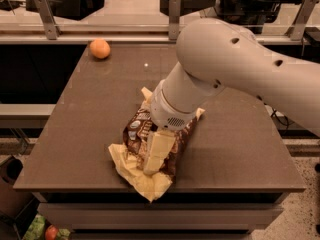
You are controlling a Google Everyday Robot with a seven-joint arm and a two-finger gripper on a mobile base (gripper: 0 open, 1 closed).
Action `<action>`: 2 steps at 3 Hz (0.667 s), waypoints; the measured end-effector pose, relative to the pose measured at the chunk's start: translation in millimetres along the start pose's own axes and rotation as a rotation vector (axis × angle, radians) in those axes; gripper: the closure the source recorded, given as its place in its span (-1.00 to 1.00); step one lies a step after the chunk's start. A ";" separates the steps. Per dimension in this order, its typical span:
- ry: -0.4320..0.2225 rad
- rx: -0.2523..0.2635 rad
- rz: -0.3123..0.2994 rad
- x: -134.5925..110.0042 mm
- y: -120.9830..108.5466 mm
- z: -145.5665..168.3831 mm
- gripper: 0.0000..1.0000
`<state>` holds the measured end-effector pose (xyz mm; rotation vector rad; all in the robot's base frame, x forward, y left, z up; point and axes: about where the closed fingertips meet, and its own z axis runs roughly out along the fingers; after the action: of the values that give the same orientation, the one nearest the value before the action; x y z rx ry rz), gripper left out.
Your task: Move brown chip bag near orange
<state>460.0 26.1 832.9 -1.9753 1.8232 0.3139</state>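
The brown chip bag (134, 134) lies crumpled near the front middle of the dark table (75, 134), with its cream-yellow edges spread out toward the front edge. My gripper (152, 165) comes down from the big white arm right over the bag and is closing on its middle; one pale finger (159, 149) shows across the brown panel. The orange (100, 48) sits at the table's far left corner, well away from the bag and the gripper.
A railing with metal posts (173, 14) runs behind the table's far edge. A small red fruit (51, 232) and something green lie on the floor at the lower left. My white arm (240, 69) covers the table's right middle.
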 end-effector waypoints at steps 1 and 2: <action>0.000 0.000 0.000 -1.6 -0.5 -3.0 0.30; 0.000 0.000 0.000 -3.2 -1.1 -6.1 0.74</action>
<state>459.9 26.1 839.9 -1.9754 1.8229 0.3136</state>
